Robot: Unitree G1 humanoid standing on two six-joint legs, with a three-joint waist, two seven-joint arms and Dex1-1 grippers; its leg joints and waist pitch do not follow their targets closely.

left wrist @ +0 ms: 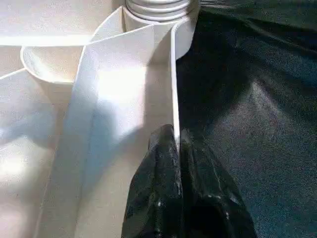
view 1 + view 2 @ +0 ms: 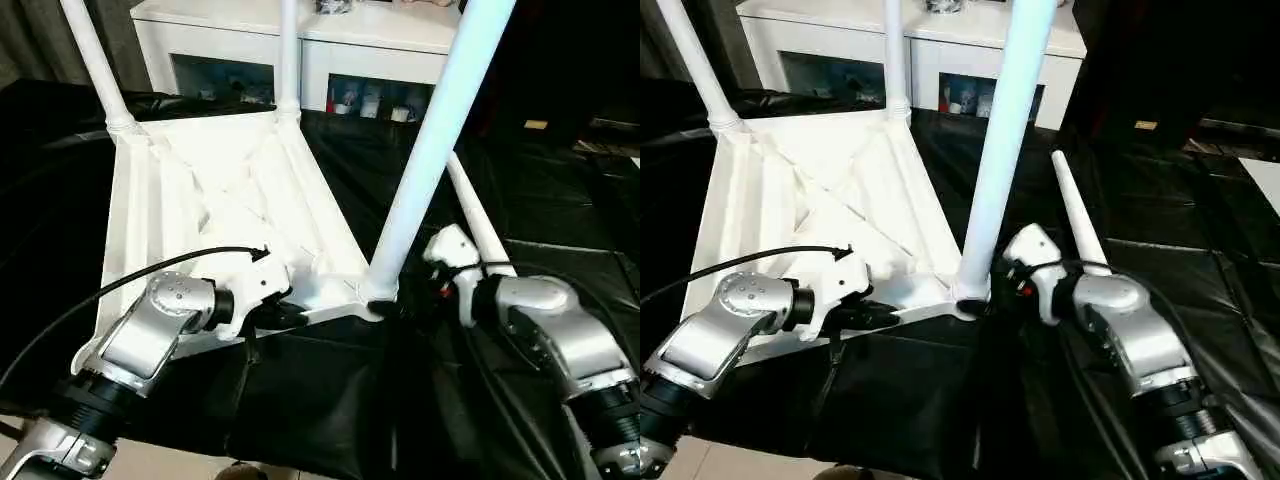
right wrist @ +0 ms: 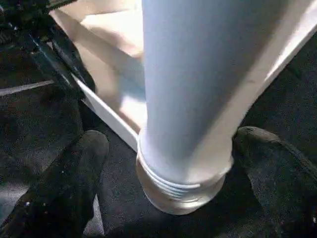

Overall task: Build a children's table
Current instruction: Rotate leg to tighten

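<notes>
The white plastic rectangular tabletop (image 2: 200,200) lies underside up on the black sheet (image 2: 330,400), with two white tapered tube legs (image 2: 95,60) standing in its far sockets, their tops cut off. The left gripper (image 1: 177,144) pinches the near rim wall. A third leg (image 2: 430,150) stands in the near right socket (image 3: 181,191), between the right gripper's (image 3: 168,148) spread fingers. A loose fourth leg (image 2: 1075,215) lies beyond. Behind stands a white cabinet (image 2: 340,50), its contents indistinct.

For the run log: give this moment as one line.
left gripper: shut on tabletop rim | right gripper: open around leg | spare leg: on black sheet
</notes>
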